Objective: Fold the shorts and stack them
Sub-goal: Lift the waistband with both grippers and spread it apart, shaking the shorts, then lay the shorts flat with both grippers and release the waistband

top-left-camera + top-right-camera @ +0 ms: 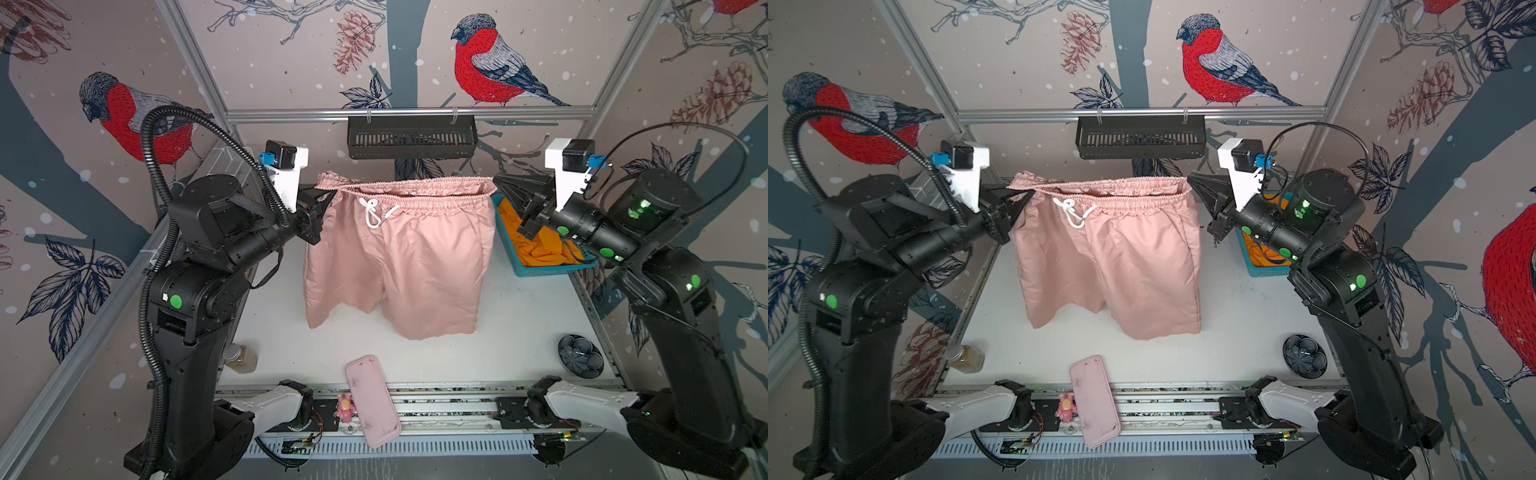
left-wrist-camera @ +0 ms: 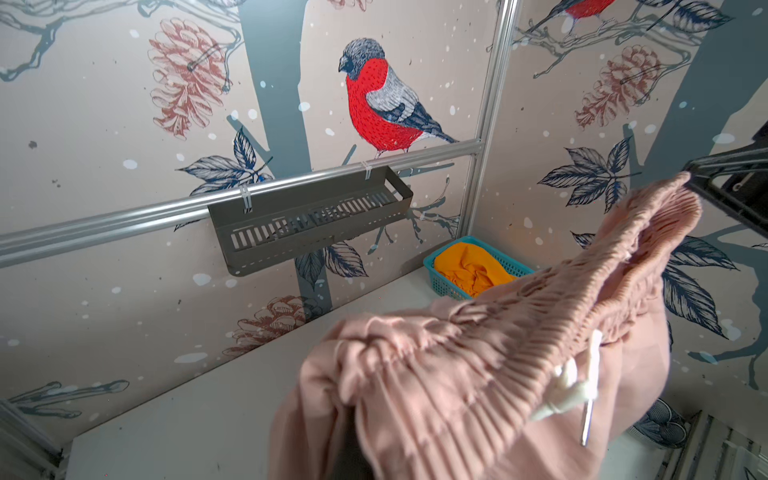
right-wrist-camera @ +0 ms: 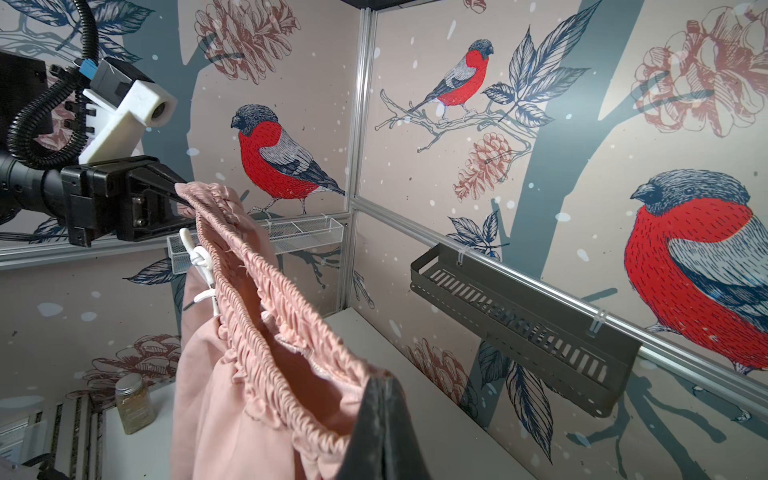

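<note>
**Item 1: pink shorts** [image 1: 395, 266]
- Location: you have them hanging above the desk [image 1: 519, 332], spread by the waist between both arms. The legs dangle, and whether the hems brush the desk cannot be told.
- Hold: your left gripper [image 1: 319, 192] is clamped on one end of the waistband [image 1: 419, 187], and your right gripper [image 1: 497, 181] is clamped on the other end.
- Material: thin, smooth cloth, softly creased. The waist is gathered, ribbed elastic, and a white drawstring [image 1: 374, 212] is knotted at the front.
- Handling, as judged: light and limp, with no stiffness of its own. The elastic waist is the thickest part and the surest place to grip, though it stretches and may spring back. The legs will swing and drape when you lower them. The loose cord could snag.

**Item 2: orange shorts** [image 1: 536, 245]
- Location: crumpled in the teal mesh basket [image 1: 540, 272] at the far right of the desk, under your right arm.
- Handling, as judged: equally soft. No waistband shows, so you must find an edge to pinch.
</note>
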Robot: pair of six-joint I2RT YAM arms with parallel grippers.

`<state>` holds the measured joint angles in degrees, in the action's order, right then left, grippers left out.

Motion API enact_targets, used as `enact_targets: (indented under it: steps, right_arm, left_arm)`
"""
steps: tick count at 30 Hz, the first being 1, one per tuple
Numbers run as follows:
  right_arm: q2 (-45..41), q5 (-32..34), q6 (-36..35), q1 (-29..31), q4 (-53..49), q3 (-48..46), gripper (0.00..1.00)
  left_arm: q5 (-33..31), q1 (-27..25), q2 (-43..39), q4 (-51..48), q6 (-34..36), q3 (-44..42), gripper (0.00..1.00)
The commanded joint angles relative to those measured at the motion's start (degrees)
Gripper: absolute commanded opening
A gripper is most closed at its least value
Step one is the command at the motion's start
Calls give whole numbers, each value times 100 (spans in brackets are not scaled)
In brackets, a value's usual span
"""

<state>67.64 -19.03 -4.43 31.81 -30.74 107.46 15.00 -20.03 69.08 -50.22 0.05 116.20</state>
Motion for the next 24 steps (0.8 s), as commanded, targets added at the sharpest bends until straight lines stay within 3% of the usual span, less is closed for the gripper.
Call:
enact_targets:
  steps: [1, 4, 7, 12, 17, 24]
  right_arm:
    - [164, 761, -51, -15, 158, -411, 0]
    - [387, 1097, -288, -190, 755, -1137, 0]
    - [1051, 721, -287, -676, 1351, -1603, 0]
    - [2203, 517, -425, -1107, 2795, -2298, 0]
    - [3523, 314, -478, -1323, 3952, -2299, 0]
    - [5072, 244, -146, -1466, 5023, -1713, 0]
  left_arm:
    - [-600, 14, 185, -313, -38, -321, 0]
    - [-908, 127, 417, 394, -77, -1164, 0]
    - [-492, 471, 835, 1386, -94, -2039, 0]
    - [-770, 735, 2066, 2882, 127, -2817, 0]
    - [-1066, 763, 3410, 4068, 526, -2836, 0]
    - [-1567, 917, 4993, 4540, 355, -1689, 0]
